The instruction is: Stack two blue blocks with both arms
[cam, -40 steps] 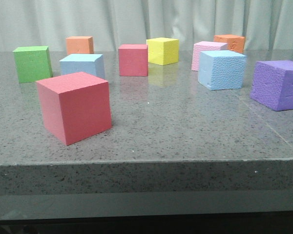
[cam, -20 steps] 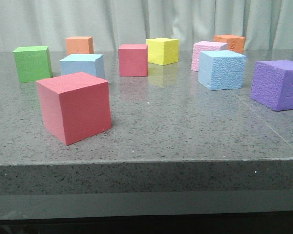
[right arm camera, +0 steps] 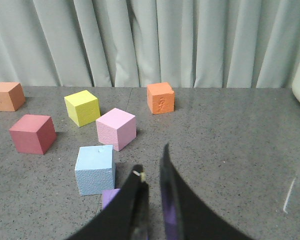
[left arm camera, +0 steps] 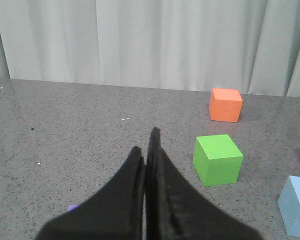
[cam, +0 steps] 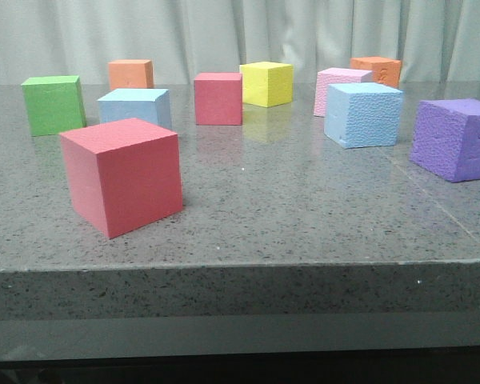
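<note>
The smoother blue block (cam: pixel 134 106) sits at the back left of the table, partly behind a big red cube (cam: pixel 122 174); it also shows at the edge of the left wrist view (left arm camera: pixel 296 206). The pebbled blue block (cam: pixel 362 114) sits at the right, and shows in the right wrist view (right arm camera: pixel 94 170). Neither gripper shows in the front view. My left gripper (left arm camera: pixel 145 139) is shut and empty over a purple cube. My right gripper (right arm camera: pixel 152 160) has its jaws a little apart and empty, above another purple cube (right arm camera: pixel 110 197), beside the pebbled block.
The grey stone table (cam: pixel 288 216) also holds a green cube (cam: pixel 54 104), two orange cubes (cam: pixel 130 74) (cam: pixel 376 70), a small red cube (cam: pixel 218 98), a yellow cube (cam: pixel 266 83), a pink cube (cam: pixel 340 84) and the two purple cubes (cam: pixel 456 138). A curtain hangs behind.
</note>
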`<state>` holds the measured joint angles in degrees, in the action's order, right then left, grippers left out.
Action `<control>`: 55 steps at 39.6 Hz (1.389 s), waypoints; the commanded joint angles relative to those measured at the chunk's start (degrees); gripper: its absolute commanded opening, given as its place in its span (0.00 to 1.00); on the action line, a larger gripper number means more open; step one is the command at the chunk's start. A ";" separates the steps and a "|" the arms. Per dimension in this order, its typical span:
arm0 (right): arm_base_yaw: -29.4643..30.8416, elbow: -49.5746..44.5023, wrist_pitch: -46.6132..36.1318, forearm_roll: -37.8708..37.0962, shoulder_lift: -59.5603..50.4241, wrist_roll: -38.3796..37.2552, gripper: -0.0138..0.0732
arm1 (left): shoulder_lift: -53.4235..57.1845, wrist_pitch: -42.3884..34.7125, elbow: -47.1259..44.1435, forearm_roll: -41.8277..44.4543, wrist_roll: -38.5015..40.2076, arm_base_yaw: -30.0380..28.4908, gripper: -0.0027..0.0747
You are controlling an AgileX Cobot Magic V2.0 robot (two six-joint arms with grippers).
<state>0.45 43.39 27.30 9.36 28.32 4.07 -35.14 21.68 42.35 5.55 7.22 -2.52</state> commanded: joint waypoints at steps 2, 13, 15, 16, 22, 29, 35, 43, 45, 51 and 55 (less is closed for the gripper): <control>0.11 2.00 -5.40 -0.50 0.80 0.48 0.63 | -0.40 -4.69 2.06 0.15 0.48 0.17 0.31; 0.03 2.00 -5.35 -0.50 0.80 0.48 0.90 | -0.40 -4.69 2.06 0.15 0.48 0.17 0.90; 0.03 2.00 -5.41 -0.44 0.80 0.48 0.90 | -0.40 -4.69 2.06 0.15 0.48 0.17 0.88; 0.03 2.00 -5.41 -0.38 0.80 0.48 0.90 | -0.40 -4.59 2.06 0.15 0.48 0.17 0.88; 0.03 2.72 -4.10 -0.13 2.24 0.48 0.90 | -0.40 -4.59 2.06 0.15 0.48 0.17 0.84; 0.03 8.03 -0.48 -0.13 10.51 0.48 0.90 | -0.40 -4.59 2.06 0.15 0.48 0.17 0.79; -0.13 15.12 6.86 0.41 19.98 0.48 0.90 | -0.40 -4.59 2.06 0.15 0.48 0.17 0.75; -3.47 24.97 14.12 0.61 35.20 0.48 0.90 | -0.40 -4.59 2.06 0.15 0.48 0.17 0.69; -4.60 27.09 14.66 0.61 38.68 0.41 0.90 | -0.40 -4.59 2.06 0.15 0.48 0.17 0.69; -8.49 34.06 16.39 0.56 49.08 -0.50 0.90 | -0.40 -4.59 2.06 0.15 0.48 0.17 0.70; -10.88 38.08 17.55 0.51 54.61 -1.62 0.90 | -0.40 -4.59 2.06 0.15 0.48 0.17 0.70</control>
<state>-8.78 76.52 46.29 9.36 80.57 3.33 -35.14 21.68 42.35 5.55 7.22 -2.52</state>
